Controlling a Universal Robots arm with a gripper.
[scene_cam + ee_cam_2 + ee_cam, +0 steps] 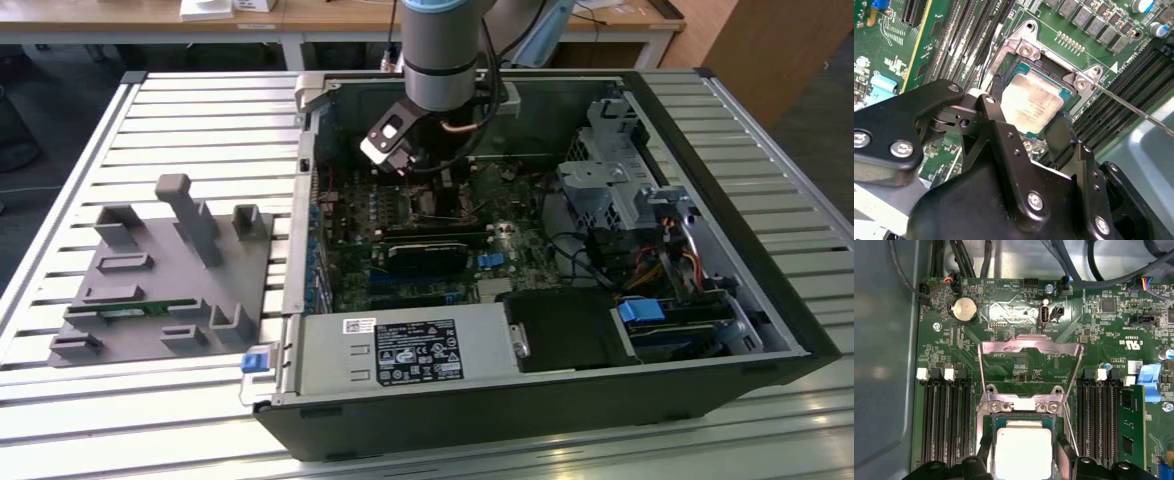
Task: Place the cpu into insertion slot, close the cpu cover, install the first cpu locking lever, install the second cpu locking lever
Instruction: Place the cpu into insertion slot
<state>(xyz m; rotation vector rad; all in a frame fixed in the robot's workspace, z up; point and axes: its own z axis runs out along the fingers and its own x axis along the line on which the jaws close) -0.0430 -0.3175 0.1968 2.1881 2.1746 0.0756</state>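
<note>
- One relation matters most: the cpu (1023, 450) lies directly beneath my gripper (1028, 112), centred under it and square to the insertion slot (988, 426).
- The slot is the container here. The cpu sits within its black walls, silver top up, and I judge it seated.
- I cannot tell whether I am clamped on the chip or clear of it.
- The cpu cover (1029, 345) stands open, hinged at the slot's far edge and lying back beyond it. Green board shows through its cut-out.
- A thin locking lever (1134, 106) juts free beside the slot.
- All of this lies inside the open computer case (787, 330).
</note>
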